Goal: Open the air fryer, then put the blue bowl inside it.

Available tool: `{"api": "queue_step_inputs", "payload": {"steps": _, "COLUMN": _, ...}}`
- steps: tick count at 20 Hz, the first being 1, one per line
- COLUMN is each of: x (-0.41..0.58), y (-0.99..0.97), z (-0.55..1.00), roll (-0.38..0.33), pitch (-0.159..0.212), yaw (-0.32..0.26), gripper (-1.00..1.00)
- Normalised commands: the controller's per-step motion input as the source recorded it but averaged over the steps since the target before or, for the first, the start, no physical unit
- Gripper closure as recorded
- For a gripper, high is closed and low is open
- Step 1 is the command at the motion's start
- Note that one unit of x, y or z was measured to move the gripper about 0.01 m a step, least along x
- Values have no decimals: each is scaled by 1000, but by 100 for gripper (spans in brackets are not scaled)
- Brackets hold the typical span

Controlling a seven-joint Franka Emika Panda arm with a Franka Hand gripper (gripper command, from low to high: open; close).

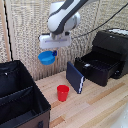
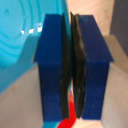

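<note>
wooden table (image 1: 95, 107), fryer (image 1: 107, 55) at far right edge, drawer out. gripper (image 1: 51, 50) clamps the bowl (image 1: 47, 58) rim, bowl lifted. cup (image 1: 62, 93) mid-table.

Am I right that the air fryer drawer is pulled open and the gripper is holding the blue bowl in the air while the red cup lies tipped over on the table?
Not quite: the red cup stands upright on the table, as the exterior view shows. The rest holds: the air fryer drawer is pulled open, and the gripper holds the blue bowl in the air.
</note>
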Motion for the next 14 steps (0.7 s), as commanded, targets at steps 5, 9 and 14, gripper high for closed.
{"api": "queue_step_inputs", "payload": {"steps": 5, "x": 65, "y": -464, "z": 913, "roll": 65, "pitch": 17, "yaw": -150, "gripper": 100}}
{"api": "queue_step_inputs", "payload": {"steps": 9, "x": 0, "y": -508, "z": 604, "roll": 30, "pitch": 37, "yaw": -215, "gripper": 100}}
{"api": "queue_step_inputs", "payload": {"steps": 14, "x": 0, "y": -302, "z": 445, "roll": 8, "pitch": 14, "yaw": -317, "gripper": 100}}
